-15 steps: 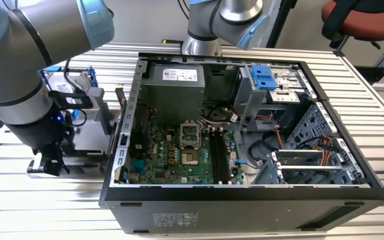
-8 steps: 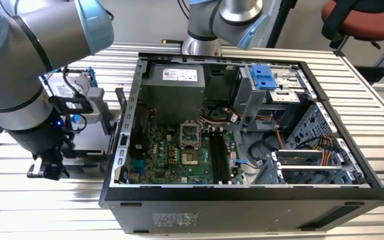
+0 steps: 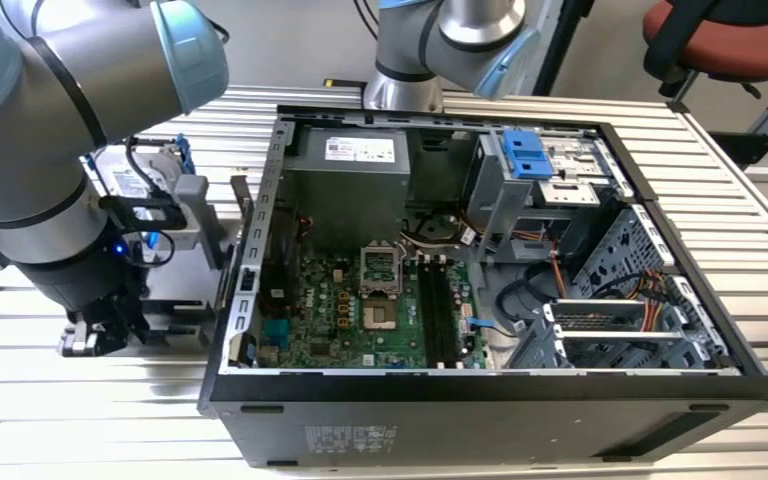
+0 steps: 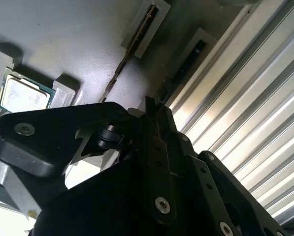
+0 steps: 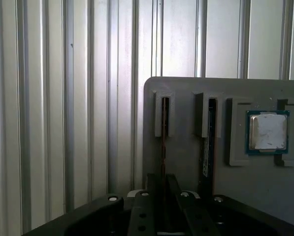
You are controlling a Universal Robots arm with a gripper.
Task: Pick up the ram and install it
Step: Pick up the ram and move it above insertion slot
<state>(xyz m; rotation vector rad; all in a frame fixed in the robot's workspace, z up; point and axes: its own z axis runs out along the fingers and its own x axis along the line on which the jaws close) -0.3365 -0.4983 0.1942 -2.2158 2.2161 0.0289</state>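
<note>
The ram stands on edge in a slot of a grey holder tray. In the second wrist view its thin edge runs from the slot down to my fingertips. My gripper straddles this stick, its black fingers close on either side, but not shut on it. The same open gripper appears in the second wrist view. In the exterior view my gripper is low over the table, on that view's left of the open computer case.
A second stick stands in the neighbouring slot, and a square silver processor chip lies in a recess beyond it. Inside the case, the motherboard's long black memory slots lie beside the processor socket. The table is ribbed metal.
</note>
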